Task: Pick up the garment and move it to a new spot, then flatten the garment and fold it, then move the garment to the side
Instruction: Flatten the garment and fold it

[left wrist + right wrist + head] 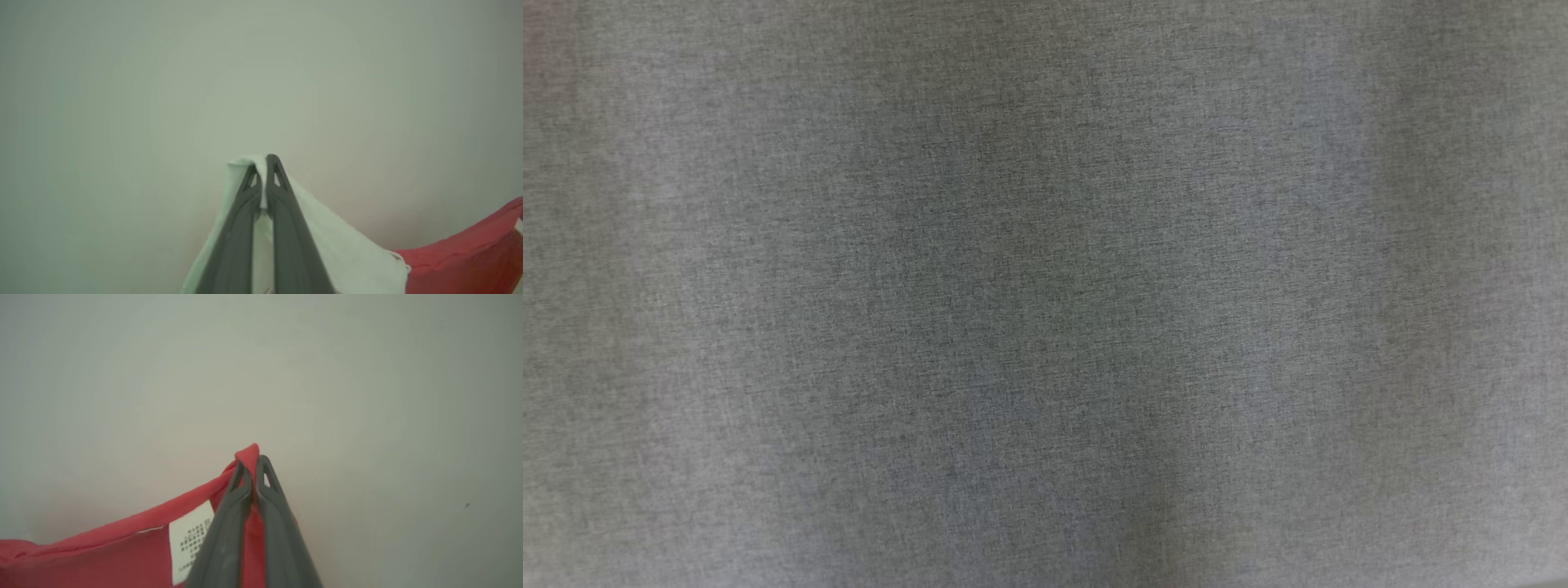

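While both arms hold the garment [351,249] up in the air, the job reads as early: pick-up looks done, the rest is left.

- The left gripper [264,163] has its jaws clamped together on a pale white hem. The cloth is pinched right at the tips and drapes down both sides of the fingers.
- The right gripper [253,462] has its jaws clamped on a red edge, with a peak of red poking past the tips. A white care label [190,539] sits just beside the finger on that view's left.
- The left wrist view also catches the red part [470,249] running off lower right, joined to the white panel. My read: one red-and-white piece strung between the two grips.
- Not yet set down, flattened, folded or moved aside, as far as I can judge.

Surroundings: there's a plain pale background [122,102] behind both grippers, wall or surface, can't tell which. The head view gives close grey woven fabric [1045,294] with soft vertical shading. Can't tell if it's a table cover or cloth hanging before the lens. No obstacle to the arms is in view, but that view gives no placing spot to confirm.
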Available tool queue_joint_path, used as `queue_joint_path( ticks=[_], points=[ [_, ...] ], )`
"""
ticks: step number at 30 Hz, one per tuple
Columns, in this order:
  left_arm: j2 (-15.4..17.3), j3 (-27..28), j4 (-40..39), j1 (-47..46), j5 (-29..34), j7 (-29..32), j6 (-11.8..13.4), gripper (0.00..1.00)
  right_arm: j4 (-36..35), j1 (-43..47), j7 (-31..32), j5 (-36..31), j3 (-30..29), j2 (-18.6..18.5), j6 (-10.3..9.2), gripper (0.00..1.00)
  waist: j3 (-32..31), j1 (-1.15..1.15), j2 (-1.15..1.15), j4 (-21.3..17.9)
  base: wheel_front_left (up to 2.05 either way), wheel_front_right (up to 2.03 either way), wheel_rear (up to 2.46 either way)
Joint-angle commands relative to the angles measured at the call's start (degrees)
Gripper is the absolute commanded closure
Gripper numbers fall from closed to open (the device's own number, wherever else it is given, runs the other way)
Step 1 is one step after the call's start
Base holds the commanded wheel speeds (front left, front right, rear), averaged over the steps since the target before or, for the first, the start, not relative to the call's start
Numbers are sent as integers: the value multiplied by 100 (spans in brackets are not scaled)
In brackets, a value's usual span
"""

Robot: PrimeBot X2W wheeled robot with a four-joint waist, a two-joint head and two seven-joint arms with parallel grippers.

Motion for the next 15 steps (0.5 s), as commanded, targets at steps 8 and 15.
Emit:
queue_joint_path(
  ticks=[8, 15],
  points=[
    [441, -526, -1191, 1514, -742, -279, 9, 100, -1083, 1586, -180, 945, 809, -512, -14, 100, -466, -1, -1, 38, 0, 0, 0],
    [1076, -543, -2530, 3513, -1084, -460, 170, 100, -2406, 3500, -238, 1859, 1059, -1053, -14, 100, -1169, -1, -1, 4, 0, 0, 0]
  ],
)
